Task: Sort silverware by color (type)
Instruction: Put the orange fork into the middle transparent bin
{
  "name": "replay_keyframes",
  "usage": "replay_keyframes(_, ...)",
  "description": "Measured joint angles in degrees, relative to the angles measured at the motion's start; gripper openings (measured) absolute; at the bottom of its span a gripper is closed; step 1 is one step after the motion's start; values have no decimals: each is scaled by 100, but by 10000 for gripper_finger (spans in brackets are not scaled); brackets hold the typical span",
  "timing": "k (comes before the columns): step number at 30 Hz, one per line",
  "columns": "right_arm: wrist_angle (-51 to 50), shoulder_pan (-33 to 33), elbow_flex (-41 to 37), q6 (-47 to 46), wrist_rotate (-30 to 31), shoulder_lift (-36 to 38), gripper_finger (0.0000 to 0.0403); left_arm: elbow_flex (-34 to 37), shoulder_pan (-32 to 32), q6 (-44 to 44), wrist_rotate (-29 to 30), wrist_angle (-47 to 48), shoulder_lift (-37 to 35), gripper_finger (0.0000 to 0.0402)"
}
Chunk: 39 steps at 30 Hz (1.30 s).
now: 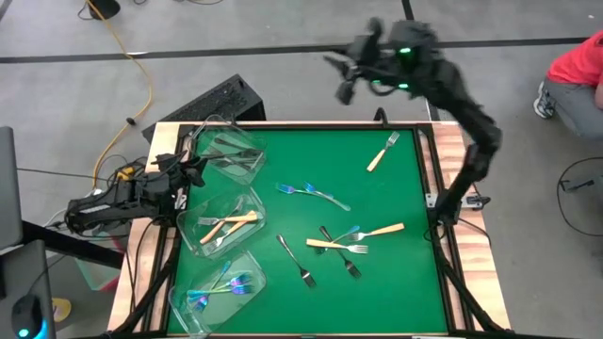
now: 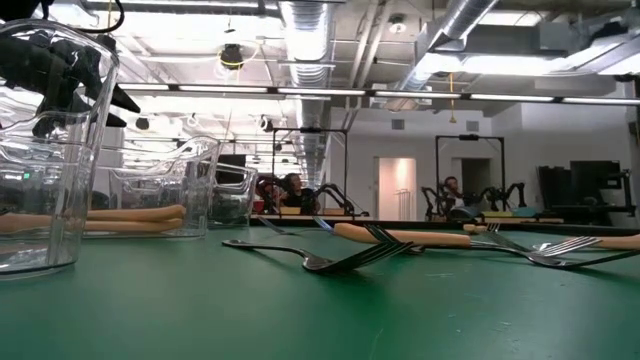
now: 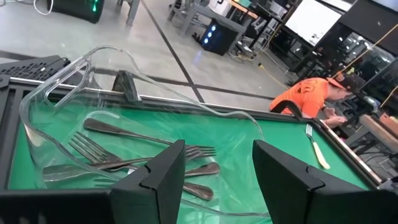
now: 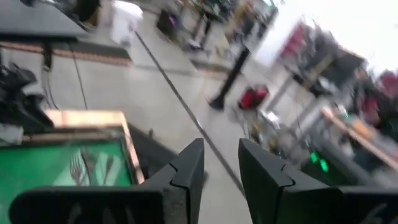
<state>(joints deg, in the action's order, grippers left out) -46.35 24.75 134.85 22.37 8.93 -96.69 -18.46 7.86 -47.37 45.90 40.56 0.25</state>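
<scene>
Loose forks lie flat on the green mat (image 1: 396,282): one cream-handled fork (image 1: 382,152) at the far right, blue iridescent forks (image 1: 311,192) mid-table, and cream-handled forks (image 1: 353,237) and dark metal forks (image 1: 297,262) nearer. Three clear tubs stand along the left: dark forks in the far tub (image 1: 226,151), cream-handled in the middle tub (image 1: 226,224), iridescent in the near tub (image 1: 221,282). My left gripper (image 3: 217,168) waits open at the left edge, facing the far tub (image 3: 137,155). My right gripper (image 4: 221,165) is open and empty, raised high beyond the table's far edge (image 1: 344,75).
A person in an orange top (image 1: 575,66) crouches off the table's far right corner. A black box (image 1: 212,102) and yellow cable (image 1: 141,85) lie on the floor beyond the far left corner. The mat's right and near parts have free room.
</scene>
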Motion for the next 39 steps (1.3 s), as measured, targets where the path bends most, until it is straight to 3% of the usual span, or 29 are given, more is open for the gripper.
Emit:
replay_keyframes(5, -1601, 112, 0, -801, 334, 608, 120, 0, -1, -42, 1, -1, 1, 172)
replay_keyframes(13, -4379, 204, -4, -2726, 343, 1154, 120, 0, -2, -46, 0, 2, 1, 172)
replay_keyframes(17, -4264, 113, -420, -3692, 152, 1447, 120, 0, -2, -46, -1, 4, 2, 172)
replay_keyframes(23, -4342, -207, -1181, -4393, 294, 1804, 120, 0, 0, -47, -1, 4, 0, 172)
replay_keyframes(32, -4369, -451, -3221, -6154, 1672, 2077, 120, 0, -1, -46, -1, 7, 0, 172)
replay_keyframes(39, -3770, -346, -5081, -7625, 2075, 2051, 120, 0, -2, -129, -1, 7, 0, 172)
